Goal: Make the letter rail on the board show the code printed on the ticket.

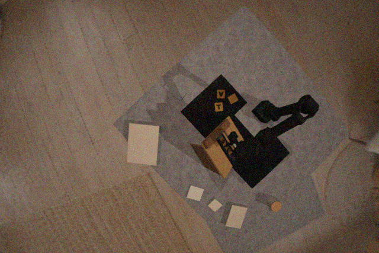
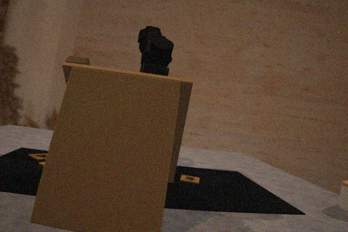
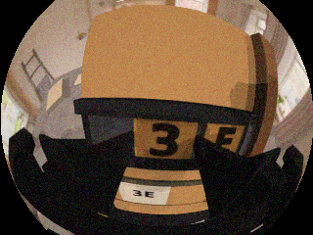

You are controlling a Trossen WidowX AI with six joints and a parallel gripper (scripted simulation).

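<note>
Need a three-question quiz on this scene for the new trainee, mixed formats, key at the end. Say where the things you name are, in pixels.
1. True or false: the ticket [image 1: 234, 145] [image 3: 144, 194] reads E3.

2. Multiple choice: in the wrist view, which character is on the tile immediately right of the 3 tile [image 3: 165, 139]?
A) T
B) E
C) V

3. Fill in the blank: in the top view, of the three loose tiles grouped beyond the board [image 1: 217, 155] [image 2: 112, 139] [image 3: 166, 59], the one nearest the board shows the letter ____.

Key: 1 false; 2 B; 3 T
</note>
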